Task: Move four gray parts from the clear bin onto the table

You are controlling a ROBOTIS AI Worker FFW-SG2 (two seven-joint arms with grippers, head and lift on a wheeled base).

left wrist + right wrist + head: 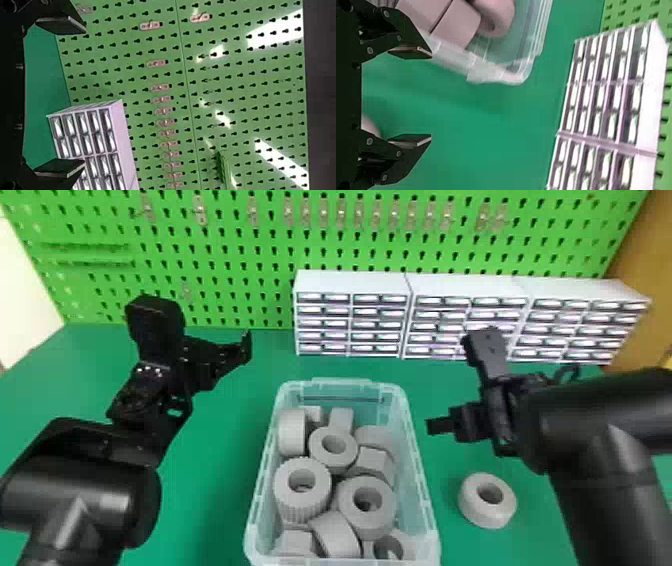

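Inspected from the head view, with clock positions taken from the bin's middle and 12 at the far side. The bin (431,520) stands upright and open on the table (210,490), well stocked with gray parts in a jumble. Noted inside: a ribbed part (301,500) at 9 o'clock, hole up; a smooth ring (345,510) toward 5; a further ring (320,452) near 11; a part on its side (291,432) against the wall toward 10.

One gray part (475,510) is out of the bin, lying on the table between 3 and 4 o'clock, hole up and apart from the wall.

Left gripper (210,357): located toward 10 o'clock, raised off the table. In its wrist view the left gripper (84,95) has its fingers set wide apart, with no part between them.

Right gripper (470,420): located near 2 o'clock, beside the bin and above the table. In its wrist view the right gripper (431,95) likewise has its fingers spread wide, facing one another, and holds nothing.

Surroundings: drawers (350,322) in a row from 12 round to 2 o'clock at the table's back, with the green pegboard (225,250) behind them, small metal clips (252,211) fixed along it
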